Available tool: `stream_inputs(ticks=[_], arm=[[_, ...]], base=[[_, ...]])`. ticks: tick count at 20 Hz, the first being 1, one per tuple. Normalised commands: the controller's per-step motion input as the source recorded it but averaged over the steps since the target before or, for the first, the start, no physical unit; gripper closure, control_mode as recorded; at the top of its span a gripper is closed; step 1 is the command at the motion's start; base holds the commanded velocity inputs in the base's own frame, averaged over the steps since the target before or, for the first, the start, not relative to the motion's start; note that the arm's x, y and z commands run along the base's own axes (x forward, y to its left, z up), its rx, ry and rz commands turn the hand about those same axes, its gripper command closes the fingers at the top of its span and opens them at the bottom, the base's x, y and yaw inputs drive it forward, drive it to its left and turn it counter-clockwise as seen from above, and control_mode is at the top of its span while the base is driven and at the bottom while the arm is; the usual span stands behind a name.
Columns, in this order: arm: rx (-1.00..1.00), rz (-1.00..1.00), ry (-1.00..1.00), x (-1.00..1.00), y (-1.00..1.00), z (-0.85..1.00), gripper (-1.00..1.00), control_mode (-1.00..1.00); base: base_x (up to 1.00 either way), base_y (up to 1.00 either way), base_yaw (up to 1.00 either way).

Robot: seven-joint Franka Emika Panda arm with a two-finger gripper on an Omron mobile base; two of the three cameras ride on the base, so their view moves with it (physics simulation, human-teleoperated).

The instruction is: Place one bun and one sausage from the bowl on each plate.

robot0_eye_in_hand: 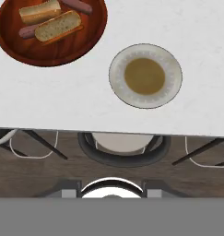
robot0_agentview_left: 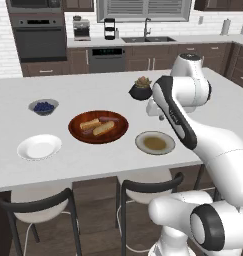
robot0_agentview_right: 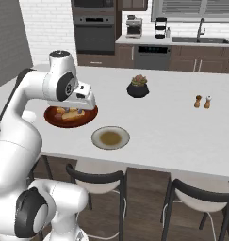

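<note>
I get bright, even light in all three views, with only soft shadows under the bowl (robot0_agentview_left: pixel 98 127) and plates. The counter (robot0_agentview_left: pixel 93 160) looks near-white with no hard glare. Rendering is slightly soft and grainy; far cabinets blur a little.

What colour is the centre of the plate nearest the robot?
Tan-brown, inside a cream rim; the plate shows best in the hand view.

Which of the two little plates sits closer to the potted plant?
The cream-rimmed plate with the tan-brown centre, on the plant's side of the wooden bowl. The plain white plate lies beyond the bowl, nearer the berries.
</note>
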Motion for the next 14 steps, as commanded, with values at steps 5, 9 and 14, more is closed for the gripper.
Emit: stream_inputs(ticks=[5,9,14], arm=[[0.0,-0.03,-0.01,0.0,0.1,-0.18,-1.0,-1.0],[0.0,-0.21,0.0,0.14,0.66,-0.47,-1.0,-1.0],[0.01,-0.28,0.0,0.4,0.48,-0.21,-1.0,-1.0]], base=[[0.0,0.0,0.0],[0.0,0.0,0.0],[0.0,0.0,0.0]])
